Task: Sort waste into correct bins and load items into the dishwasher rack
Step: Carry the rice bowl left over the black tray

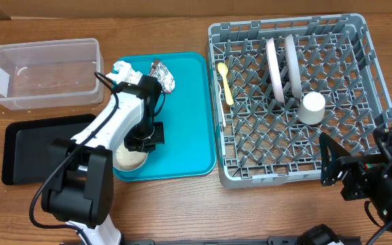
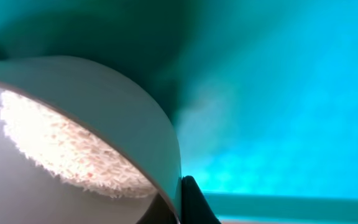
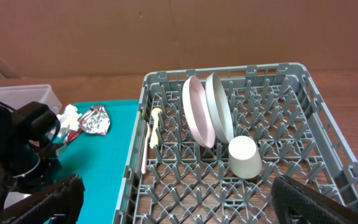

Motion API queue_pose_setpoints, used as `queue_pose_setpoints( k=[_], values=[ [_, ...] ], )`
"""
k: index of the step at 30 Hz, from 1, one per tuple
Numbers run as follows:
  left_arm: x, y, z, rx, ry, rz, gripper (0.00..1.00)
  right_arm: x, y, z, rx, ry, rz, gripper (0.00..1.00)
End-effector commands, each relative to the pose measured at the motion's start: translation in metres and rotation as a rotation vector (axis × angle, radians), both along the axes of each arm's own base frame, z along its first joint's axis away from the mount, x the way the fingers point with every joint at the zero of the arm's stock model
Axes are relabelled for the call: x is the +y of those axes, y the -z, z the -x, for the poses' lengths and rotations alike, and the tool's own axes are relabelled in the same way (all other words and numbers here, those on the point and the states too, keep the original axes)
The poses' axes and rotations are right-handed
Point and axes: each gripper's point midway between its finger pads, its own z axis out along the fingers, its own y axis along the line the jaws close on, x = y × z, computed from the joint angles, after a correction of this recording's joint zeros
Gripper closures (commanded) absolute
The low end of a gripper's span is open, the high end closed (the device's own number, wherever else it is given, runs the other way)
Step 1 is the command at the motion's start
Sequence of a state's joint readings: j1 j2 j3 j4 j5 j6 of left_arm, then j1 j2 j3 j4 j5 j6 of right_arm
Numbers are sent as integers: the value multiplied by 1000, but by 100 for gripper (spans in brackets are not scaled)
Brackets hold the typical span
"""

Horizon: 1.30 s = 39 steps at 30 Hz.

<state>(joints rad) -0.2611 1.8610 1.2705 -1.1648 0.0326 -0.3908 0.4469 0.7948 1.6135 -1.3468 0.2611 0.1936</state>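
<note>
My left gripper is pinched shut on the rim of the small pale bowl, which sits at the near-left corner of the teal tray. Bowl looks stiff, smooth, probably slippery. Loose rice grains inside would spill, so hold by the rim and keep level. Right gripper wide, empty, by the dishwasher rack.

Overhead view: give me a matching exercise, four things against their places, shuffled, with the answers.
Things:
1. yellow plastic spoon
2. crumpled silver foil wrapper
3. small pale bowl of white grains
4. small white cup

Places:
A. pinched at its rim by the left gripper
B. in the grey plastic dishwasher rack, beside the two upright plates
C. at the far edge of the teal tray
D. lying along the rack's left side

Pairs: 1-D, 2-C, 3-A, 4-B.
</note>
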Motion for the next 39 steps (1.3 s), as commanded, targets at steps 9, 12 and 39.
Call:
queue_pose_setpoints(
  k=[9, 12, 39],
  values=[
    [4, -114, -36, -332, -66, 59, 96, 1, -1, 0, -6, -7, 1, 0],
    [24, -141, -33, -414, -120, 66, 96, 1, -1, 0, -6, -7, 1, 0],
    [170, -106, -19, -882, -271, 676, 96, 1, -1, 0, -6, -7, 1, 0]
  ],
)
